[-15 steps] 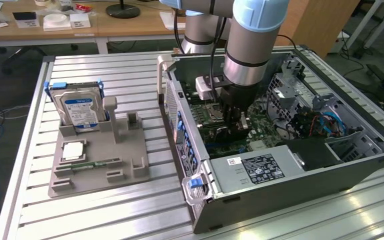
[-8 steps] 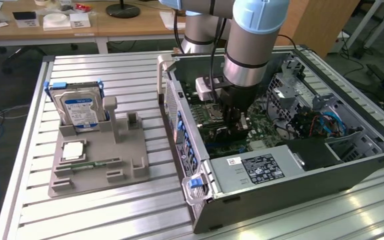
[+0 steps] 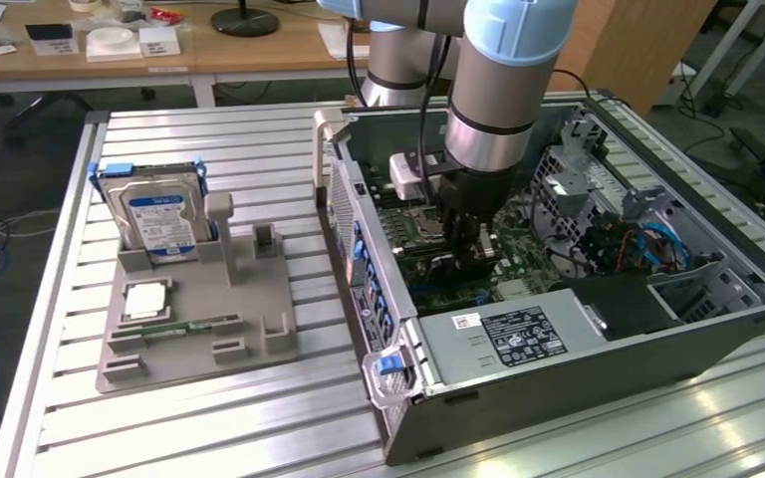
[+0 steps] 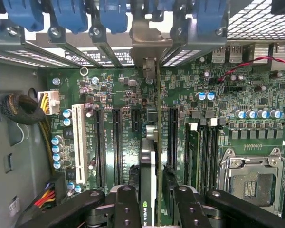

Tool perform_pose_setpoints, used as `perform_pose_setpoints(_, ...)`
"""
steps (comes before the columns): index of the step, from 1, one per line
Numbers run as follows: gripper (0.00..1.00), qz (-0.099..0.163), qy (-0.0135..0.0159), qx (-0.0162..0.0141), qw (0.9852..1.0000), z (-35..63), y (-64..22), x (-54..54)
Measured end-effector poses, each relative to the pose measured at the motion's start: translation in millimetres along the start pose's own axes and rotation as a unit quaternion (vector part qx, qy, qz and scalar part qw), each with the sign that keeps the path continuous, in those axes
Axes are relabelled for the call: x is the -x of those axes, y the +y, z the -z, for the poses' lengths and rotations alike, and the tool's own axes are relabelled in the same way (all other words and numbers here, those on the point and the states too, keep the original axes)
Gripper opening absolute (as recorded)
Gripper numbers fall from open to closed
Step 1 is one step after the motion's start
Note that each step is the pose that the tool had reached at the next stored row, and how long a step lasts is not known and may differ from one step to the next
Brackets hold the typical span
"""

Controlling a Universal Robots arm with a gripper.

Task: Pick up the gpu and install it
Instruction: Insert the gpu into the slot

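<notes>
Between my fingers (image 4: 126, 209) the thin dark gpu card with its metal end bracket (image 4: 152, 156) stands on edge in a slot of the green motherboard (image 4: 109, 95); my hand (image 4: 154, 209) is spread, fingers just beside it, inside the grey computer case (image 3: 596, 339) on the bench (image 3: 223, 418).

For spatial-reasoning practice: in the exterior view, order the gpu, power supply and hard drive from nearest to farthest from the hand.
1. gpu, at the hand, inside the case.
2. power supply, in the case's near corner.
3. hard drive, upright in the holder at the exterior view's left.
</notes>
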State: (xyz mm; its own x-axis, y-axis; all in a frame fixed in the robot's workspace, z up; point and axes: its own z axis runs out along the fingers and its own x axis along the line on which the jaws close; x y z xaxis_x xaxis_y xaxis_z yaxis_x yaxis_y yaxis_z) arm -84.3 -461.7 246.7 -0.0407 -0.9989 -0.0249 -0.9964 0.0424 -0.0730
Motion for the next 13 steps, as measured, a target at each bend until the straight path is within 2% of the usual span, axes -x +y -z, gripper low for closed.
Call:
perform_pose_setpoints(2, 0.34, 0.0, 0.0002, 0.0064, 1.0, -0.1, -1.1, 0.1)
perform_pose_setpoints(5, 0.34, -0.001, 0.0008, 0.0204, 0.9998, -0.1, -2.5, 0.1)
perform_pose_setpoints(6, 0.34, -0.001, 0.001, 0.0237, 0.9997, -0.1, -2.7, 0.1)
perform_pose_setpoints(13, 0.34, -0.001, 0.0009, 0.0243, 0.9997, -0.1, -2.7, 0.1)
